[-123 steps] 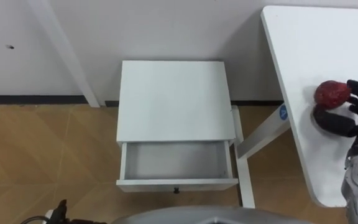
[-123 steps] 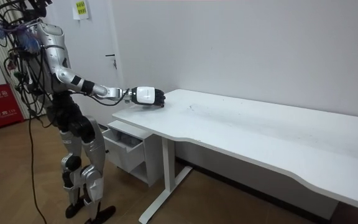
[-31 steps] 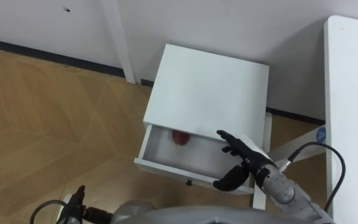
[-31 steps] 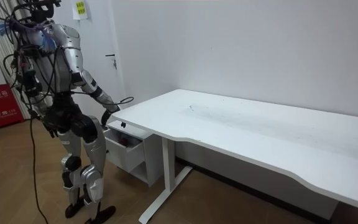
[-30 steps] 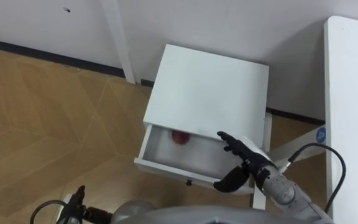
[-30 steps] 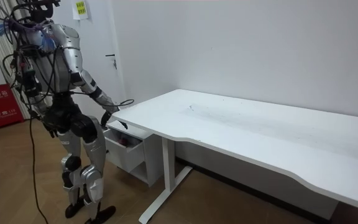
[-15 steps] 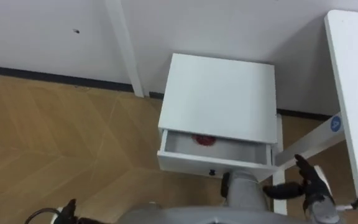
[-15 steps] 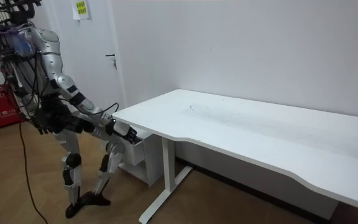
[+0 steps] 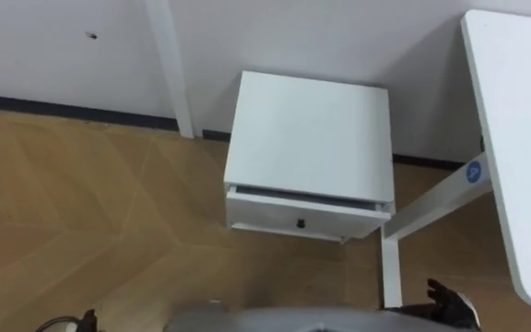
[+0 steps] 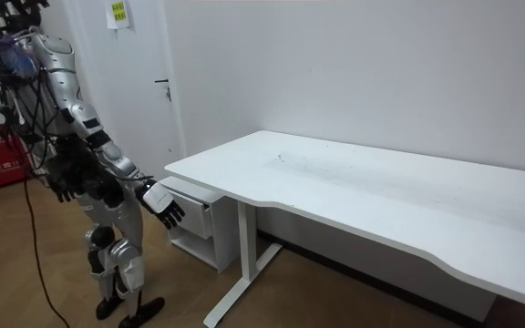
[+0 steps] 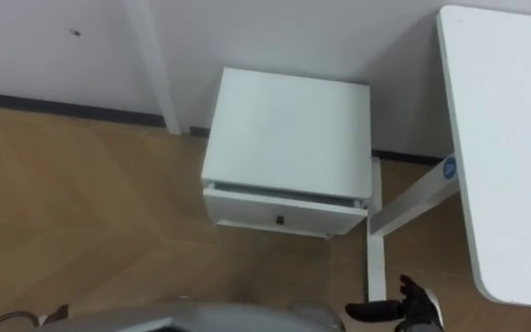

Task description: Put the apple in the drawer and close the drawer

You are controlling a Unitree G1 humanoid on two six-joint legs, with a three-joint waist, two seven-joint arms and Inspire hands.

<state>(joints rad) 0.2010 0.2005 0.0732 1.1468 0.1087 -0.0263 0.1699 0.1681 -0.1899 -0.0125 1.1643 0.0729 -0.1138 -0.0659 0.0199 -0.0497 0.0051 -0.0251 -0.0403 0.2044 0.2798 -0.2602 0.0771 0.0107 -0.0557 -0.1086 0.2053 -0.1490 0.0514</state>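
- A white wall (image 9: 321,32) is seen along the top, edged by a dark baseboard (image 9: 63,108).
- Wooden flooring (image 9: 63,212) is laid at lower left.
- A white tabletop (image 9: 514,138) is placed at right.

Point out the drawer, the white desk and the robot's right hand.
drawer (image 9: 275,218): left eye view, front panel.
white desk (image 9: 514,138): left eye view, bare top.
right hand (image 11: 419,304): right eye view, palm.

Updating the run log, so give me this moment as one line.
drawer: almost shut, thin gap at top | right hand: open, off the drawer, low beside table leg
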